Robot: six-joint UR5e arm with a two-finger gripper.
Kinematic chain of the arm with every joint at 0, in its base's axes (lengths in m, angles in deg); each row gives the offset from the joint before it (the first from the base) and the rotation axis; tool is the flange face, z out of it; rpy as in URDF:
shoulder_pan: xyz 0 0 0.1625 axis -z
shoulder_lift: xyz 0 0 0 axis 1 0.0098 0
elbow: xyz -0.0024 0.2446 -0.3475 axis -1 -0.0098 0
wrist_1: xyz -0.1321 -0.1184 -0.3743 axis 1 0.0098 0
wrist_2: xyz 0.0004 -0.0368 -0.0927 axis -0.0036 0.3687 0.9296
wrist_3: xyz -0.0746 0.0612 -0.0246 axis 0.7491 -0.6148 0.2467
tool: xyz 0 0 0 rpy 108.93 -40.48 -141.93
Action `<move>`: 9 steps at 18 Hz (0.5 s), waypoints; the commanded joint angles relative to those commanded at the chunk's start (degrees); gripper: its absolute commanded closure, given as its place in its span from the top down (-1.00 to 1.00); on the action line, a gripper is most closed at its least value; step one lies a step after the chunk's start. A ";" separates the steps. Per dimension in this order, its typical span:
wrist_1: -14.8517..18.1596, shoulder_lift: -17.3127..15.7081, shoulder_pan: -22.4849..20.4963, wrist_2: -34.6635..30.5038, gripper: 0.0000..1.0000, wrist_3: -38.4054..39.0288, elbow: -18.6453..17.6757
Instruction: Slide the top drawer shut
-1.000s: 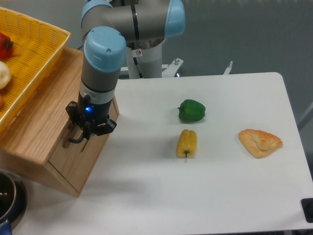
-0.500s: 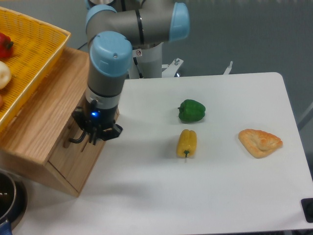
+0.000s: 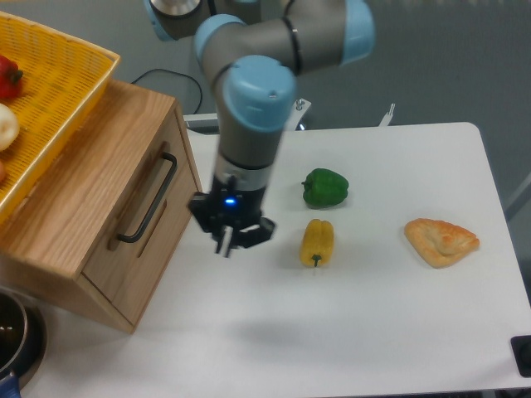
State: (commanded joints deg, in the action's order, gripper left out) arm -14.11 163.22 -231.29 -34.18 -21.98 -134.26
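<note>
Top drawer sits flush in the cabinet, apparently shut, its handle's long axis slanting away left of the fingers, which hang free, holding nothing; spread indeterminate.

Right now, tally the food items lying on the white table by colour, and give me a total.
Green: 1, the green pepper
Yellow: 1, the yellow pepper
Golden brown: 1, the pastry
Total: 3
</note>
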 joint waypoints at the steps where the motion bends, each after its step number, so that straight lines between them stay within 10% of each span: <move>1: -0.26 0.35 -0.70 -2.37 -0.27 -2.29 0.09; 7: -1.05 3.69 -3.17 -12.13 0.21 -13.45 0.26; 9: -1.14 4.49 -4.48 -13.20 1.00 -18.19 0.26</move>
State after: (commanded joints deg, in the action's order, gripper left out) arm -15.25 167.70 -235.77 -47.37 -40.17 -134.00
